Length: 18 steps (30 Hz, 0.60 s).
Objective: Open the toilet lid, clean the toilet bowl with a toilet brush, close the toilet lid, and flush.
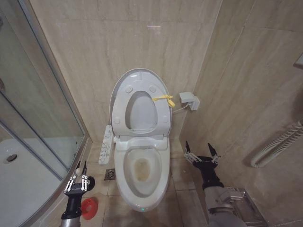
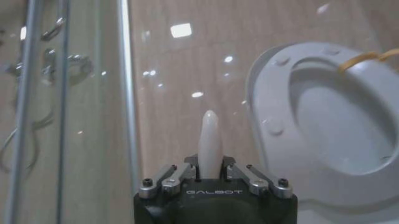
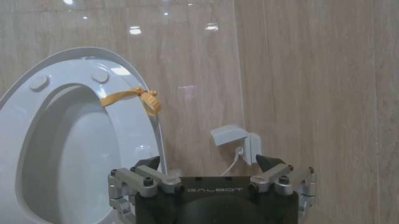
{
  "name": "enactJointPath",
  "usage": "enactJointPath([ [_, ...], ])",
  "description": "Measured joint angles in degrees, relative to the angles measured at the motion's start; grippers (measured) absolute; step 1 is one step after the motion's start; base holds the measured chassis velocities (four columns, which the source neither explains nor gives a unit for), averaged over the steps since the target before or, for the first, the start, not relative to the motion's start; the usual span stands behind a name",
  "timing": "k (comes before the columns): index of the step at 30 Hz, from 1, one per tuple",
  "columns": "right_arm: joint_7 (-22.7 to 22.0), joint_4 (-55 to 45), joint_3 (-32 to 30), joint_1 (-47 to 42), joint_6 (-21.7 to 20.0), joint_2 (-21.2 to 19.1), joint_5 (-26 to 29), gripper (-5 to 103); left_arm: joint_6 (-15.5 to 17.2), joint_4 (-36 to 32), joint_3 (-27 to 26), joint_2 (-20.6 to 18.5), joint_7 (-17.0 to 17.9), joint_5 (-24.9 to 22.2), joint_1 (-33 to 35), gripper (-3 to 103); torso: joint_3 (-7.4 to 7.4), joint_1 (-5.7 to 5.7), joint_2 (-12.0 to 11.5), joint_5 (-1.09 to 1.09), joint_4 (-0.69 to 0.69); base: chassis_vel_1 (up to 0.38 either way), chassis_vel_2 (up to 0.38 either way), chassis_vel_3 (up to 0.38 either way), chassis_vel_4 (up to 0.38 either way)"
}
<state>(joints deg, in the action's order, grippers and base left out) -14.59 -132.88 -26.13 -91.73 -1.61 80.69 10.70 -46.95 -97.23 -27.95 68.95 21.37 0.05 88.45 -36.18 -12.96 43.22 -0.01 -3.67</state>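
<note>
The floor [image 1: 184, 177] is laid with beige stone tiles like those on the walls, and it carries everything here. The white toilet bowl [image 1: 142, 189] stands on it against the back wall, with a small square metal drain [image 1: 110, 174] set into the tiles just to its left. Further left a round red holder [image 1: 89, 208] sits on the floor close to the curved edge of the white shower tray [image 1: 23, 189], which takes up the left corner behind its glass screen.
</note>
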Motion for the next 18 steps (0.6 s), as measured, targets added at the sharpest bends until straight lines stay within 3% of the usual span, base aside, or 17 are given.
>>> enactJointPath([
  [9, 0.00, 0.00, 0.00, 0.00, 0.00, 0.00, 0.00, 100, 0.00, 9.81, 1.28, 0.14, 0.83, -7.30, -4.98, 22, 0.00, 0.00, 0.00, 0.00, 0.00, 0.000, 0.000, 0.000, 0.000],
  [18, 0.00, 0.00, 0.00, 0.00, 0.00, 0.00, 0.00, 100, 0.02, 19.13, 3.71, 0.32, -0.46, -9.42, -8.79, 22, 0.00, 0.00, 0.00, 0.01, 0.00, 0.000, 0.000, 0.000, 0.000],
])
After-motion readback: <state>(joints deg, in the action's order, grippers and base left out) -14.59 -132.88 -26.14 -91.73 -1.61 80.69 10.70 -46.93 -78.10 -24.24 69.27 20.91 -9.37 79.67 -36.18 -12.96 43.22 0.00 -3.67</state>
